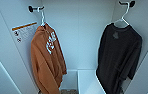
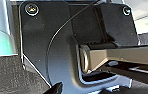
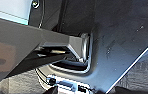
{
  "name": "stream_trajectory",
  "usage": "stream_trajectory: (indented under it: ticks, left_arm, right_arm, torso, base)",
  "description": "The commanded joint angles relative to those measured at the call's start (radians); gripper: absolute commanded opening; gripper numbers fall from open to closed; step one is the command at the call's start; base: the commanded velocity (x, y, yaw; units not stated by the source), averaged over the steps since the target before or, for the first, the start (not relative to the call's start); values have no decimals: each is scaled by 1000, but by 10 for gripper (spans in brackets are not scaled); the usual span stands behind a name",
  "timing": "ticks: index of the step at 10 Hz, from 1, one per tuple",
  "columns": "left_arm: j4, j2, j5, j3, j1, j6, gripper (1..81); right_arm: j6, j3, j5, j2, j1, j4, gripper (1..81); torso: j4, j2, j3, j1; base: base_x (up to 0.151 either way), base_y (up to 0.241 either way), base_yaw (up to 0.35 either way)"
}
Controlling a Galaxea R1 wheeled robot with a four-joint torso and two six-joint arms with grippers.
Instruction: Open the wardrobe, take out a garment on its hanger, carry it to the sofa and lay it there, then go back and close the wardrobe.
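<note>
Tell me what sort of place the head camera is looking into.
Most likely the inside of an open wardrobe: white walls close in on both sides, and two tops hang from hooks up high, a black garment on a white hanger and a rust-orange top beside a warning label.

Dark wrist plate [image 2: 52, 50] with round corner screws [image 2: 31, 9], thin black cable [image 2: 65, 25] and grey jointed bar [image 2: 120, 56].

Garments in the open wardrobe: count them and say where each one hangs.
2. The rust-orange top hangs on a white hanger at the left; the black garment hangs on its hanger at the right. More could be hidden beyond the picture's edges.
</note>
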Motion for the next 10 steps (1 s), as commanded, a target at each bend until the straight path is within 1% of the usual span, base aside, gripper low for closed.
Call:
stream_trajectory:
  ticks: [1, 4, 5, 6, 7, 8, 9, 10]
  left_arm:
    - [-6, 0, 57, 2, -25, -1, 811]
    - [-4, 2, 58, 2, -25, -1, 811]
    - [-18, 6, 58, 2, -26, -11, 811]
    - [-56, 3, 64, 2, -23, -17, 811]
    - [-104, -1, 113, 2, -23, -17, 811]
    - [-144, -4, 122, 2, -25, -16, 811]
    - [-145, -7, 118, 2, -25, -11, 811]
    - [-139, -7, 112, 0, -26, -8, 811]
  right_arm:
    - [-1, 5, -51, 9, 23, -10, 811]
    - [-9, 5, -51, 8, 23, -10, 811]
    - [-9, 5, -51, 8, 24, -10, 811]
    - [-10, 5, -51, 9, 24, -10, 811]
    - [-9, 5, -51, 8, 24, -10, 811]
    - [-7, 5, -51, 9, 26, -10, 811]
    - [-5, 5, -51, 9, 27, -10, 811]
    - [-3, 5, -51, 8, 26, -10, 811]
  torso:
    - [0, 0, 0, 0]
    - [0, 0, 0, 0]
    - [0, 0, 0, 0]
    - [0, 0, 0, 0]
    - [0, 0, 0, 0]
    - [0, 0, 0, 0]
    - [-36, 0, 0, 0]
    - [-93, 0, 0, 0]
  base:
    - [0, 0, 0]
    - [0, 0, 0]
    - [0, 0, 0]
    - [0, 0, 0]
    - [0, 0, 0]
    - [0, 0, 0]
    - [0, 0, 0]
    - [0, 0, 0]
